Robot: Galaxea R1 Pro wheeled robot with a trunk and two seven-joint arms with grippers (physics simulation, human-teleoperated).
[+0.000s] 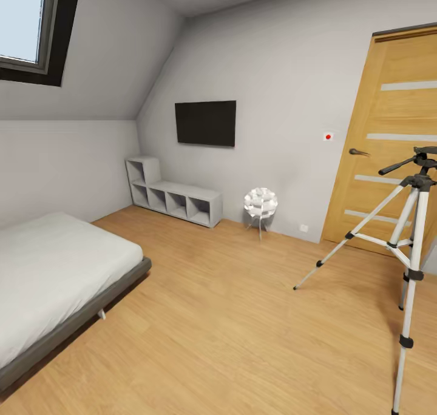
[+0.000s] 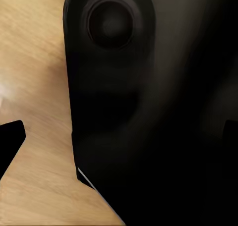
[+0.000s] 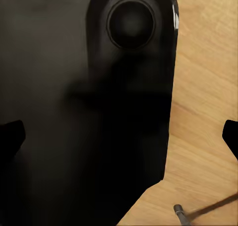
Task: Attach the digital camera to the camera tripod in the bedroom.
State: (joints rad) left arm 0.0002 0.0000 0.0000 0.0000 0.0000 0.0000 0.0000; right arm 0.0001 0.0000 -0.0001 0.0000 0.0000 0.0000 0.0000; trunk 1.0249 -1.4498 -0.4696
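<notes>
Silver-legged black-headed camera tripod [image 1: 413, 233] stands close on the right; rolling nearer could clip a leg. Both claws' state: cannot tell.

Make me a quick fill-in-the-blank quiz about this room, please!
1. The camera tripod stands in front of a wooden ____.
2. The black screen hangs on the ____.
3. The bed has a ____ mattress.
4. The cube shelves stand below the ____.

Missing words: door; wall; white; screen
</notes>
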